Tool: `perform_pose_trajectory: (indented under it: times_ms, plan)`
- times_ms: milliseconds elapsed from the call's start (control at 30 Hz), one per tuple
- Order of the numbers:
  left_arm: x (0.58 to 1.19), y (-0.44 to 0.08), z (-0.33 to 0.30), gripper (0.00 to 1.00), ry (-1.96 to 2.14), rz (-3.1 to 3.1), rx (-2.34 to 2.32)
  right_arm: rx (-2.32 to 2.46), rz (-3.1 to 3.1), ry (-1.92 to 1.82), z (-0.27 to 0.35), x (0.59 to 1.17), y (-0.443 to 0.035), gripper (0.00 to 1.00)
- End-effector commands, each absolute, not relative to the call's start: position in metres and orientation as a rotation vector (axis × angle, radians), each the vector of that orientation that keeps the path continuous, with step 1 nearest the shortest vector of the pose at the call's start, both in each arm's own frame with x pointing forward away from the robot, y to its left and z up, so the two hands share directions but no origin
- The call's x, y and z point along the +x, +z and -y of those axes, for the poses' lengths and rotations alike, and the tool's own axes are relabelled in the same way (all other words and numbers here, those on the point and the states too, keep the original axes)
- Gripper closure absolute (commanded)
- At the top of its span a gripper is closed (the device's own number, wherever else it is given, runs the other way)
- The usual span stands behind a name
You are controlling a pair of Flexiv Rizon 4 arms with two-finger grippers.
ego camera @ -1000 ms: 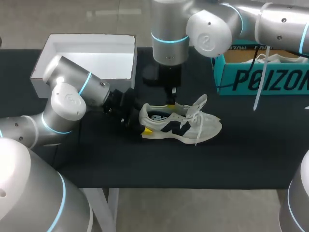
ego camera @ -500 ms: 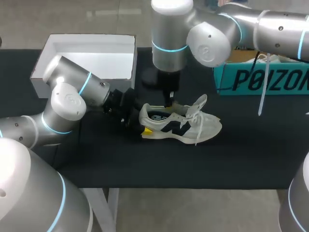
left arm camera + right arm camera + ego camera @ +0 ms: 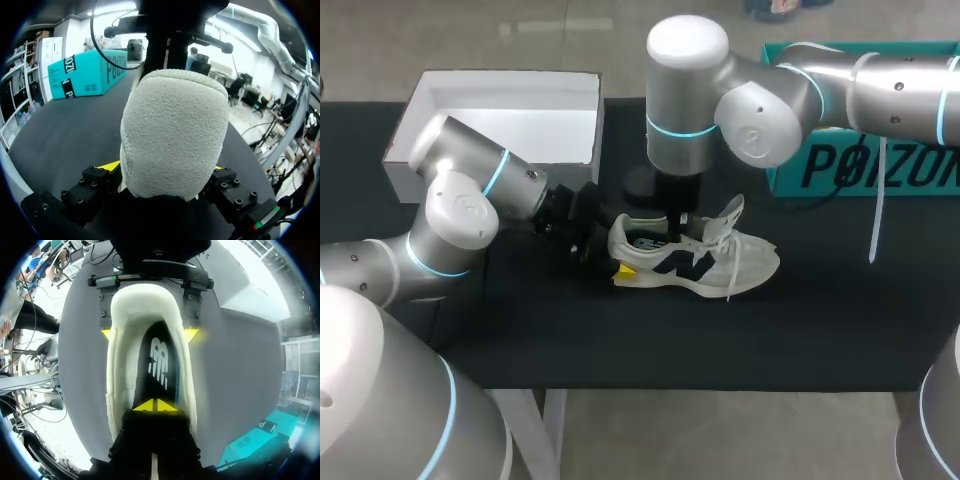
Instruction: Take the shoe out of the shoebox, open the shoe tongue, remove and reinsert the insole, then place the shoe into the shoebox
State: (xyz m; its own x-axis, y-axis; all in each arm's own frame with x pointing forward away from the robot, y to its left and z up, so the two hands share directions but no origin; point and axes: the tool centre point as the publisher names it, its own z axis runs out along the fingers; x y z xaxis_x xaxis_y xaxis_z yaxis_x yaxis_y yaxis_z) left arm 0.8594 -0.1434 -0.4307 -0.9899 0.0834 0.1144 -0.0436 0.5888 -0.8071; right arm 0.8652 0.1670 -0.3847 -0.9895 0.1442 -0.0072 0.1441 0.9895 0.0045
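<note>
Pointing straight down into shoe, right gripper

We see large black lettering along the teal box behind the shoe. A white logo marks the shoe's insole.

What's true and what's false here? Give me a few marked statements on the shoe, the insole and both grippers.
1. The shoe stands on the black table, outside both boxes. True.
2. The left gripper is open and clear of the shoe. False: it is shut on the heel, one finger on each side.
3. The right gripper is down in the shoe's opening, over the insole. True.
4. The insole lies on the table beside the shoe. False: it is inside the shoe.
</note>
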Motion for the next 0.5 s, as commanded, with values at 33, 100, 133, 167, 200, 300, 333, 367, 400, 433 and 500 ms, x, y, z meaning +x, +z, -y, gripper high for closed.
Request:
perform_pose_trajectory:
  times_ms: [33, 100, 133, 167, 200, 300, 333, 367, 400, 433, 500]
  plan:
    - [0.859, -0.432, 0.144, 1.00, 1.363, 2.674, -0.034, 0.254, -3.147, 0.013, -0.167, 0.878, -0.395, 1.00]
    - [0.859, -0.432, 0.144, 1.00, 1.363, 2.674, -0.034, 0.259, -3.147, 0.011, -0.165, 0.880, -0.395, 1.00]
    - [0.859, -0.432, 0.144, 1.00, 1.363, 2.674, -0.034, 0.268, -3.142, 0.026, -0.163, 0.882, -0.394, 1.00]
    - [0.859, -0.432, 0.144, 1.00, 1.363, 2.674, -0.034, 0.268, -3.142, 0.033, -0.163, 0.883, -0.393, 1.00]
    - [0.859, -0.432, 0.144, 1.00, 1.363, 2.674, -0.034, 0.267, -3.141, 0.032, -0.162, 0.883, -0.393, 1.00]
    - [0.859, -0.432, 0.144, 1.00, 1.363, 2.674, -0.034, 0.266, -3.134, 0.030, -0.161, 0.886, -0.390, 1.00]
    - [0.859, -0.432, 0.144, 1.00, 1.363, 2.674, -0.034, 0.264, -3.131, 0.030, -0.161, 0.887, -0.389, 1.00]
    - [0.859, -0.432, 0.144, 1.00, 1.363, 2.674, -0.034, 0.262, -3.126, 0.025, -0.161, 0.887, -0.388, 1.00]
    - [0.859, -0.432, 0.144, 1.00, 1.363, 2.674, -0.034, 0.261, -3.125, 0.027, -0.161, 0.888, -0.386, 1.00]
    - [0.859, -0.432, 0.144, 1.00, 1.363, 2.674, -0.034, 0.261, -3.119, 0.025, -0.160, 0.888, -0.385, 1.00]
    - [0.859, -0.432, 0.144, 1.00, 1.363, 2.674, -0.034, 0.259, -3.114, 0.024, -0.159, 0.889, -0.384, 1.00]
